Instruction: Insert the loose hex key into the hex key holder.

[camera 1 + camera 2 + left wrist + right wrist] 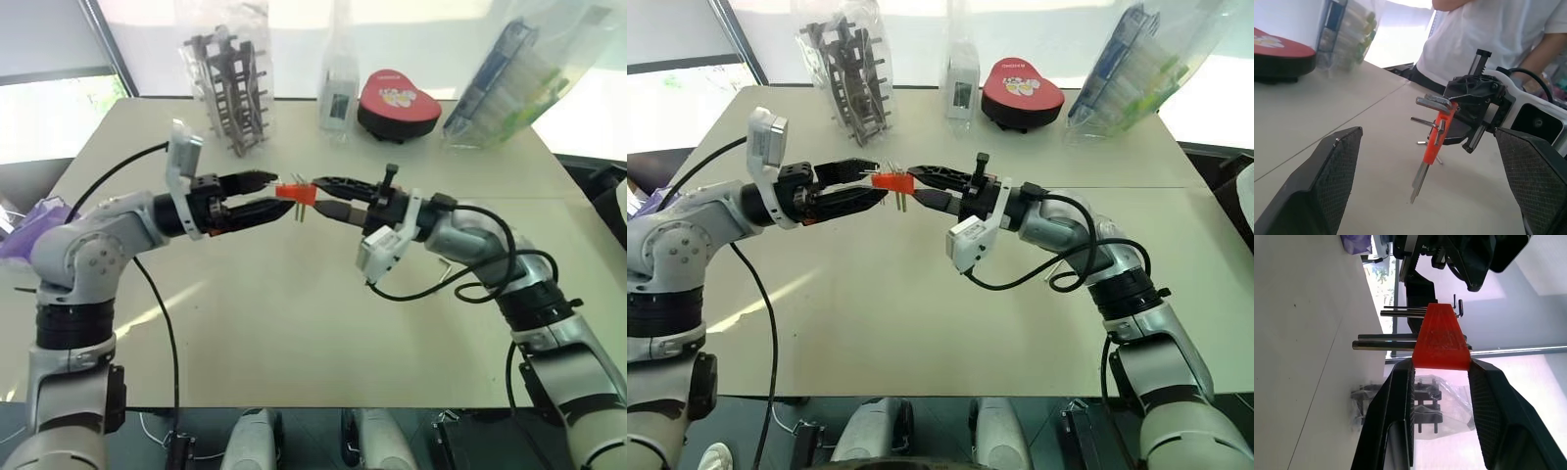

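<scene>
Spreading across both head views, one pale beige tabletop (294, 333) is being lit from bright windows behind it, with a single seam line running across its right half. Along its far edge four things are being kept: one dark rack in a clear bag (230, 73), one clear bottle (338, 83), one red heart-shaped tin on a black base (397, 101), and one large clear bag of packaged goods (514, 78). A person in a white shirt (1488, 34) is being seen standing beyond the tabletop in the left wrist view. One hex key holder (295, 192), orange-red with several grey keys protruding, is being held above the middle of the tabletop, pinched between the two fingers of the right end effector (319, 195), which is closed narrowly on it and pointing towards the robot's left. One left end effector (272, 194) is being held level opposite it, its two fingers spread fully apart and gripping nothing, with the holder just beyond their tips. One small grey L-shaped rod, seemingly the loose hex key (447, 266), is lying on the tabletop partly hidden behind the right forearm.
</scene>
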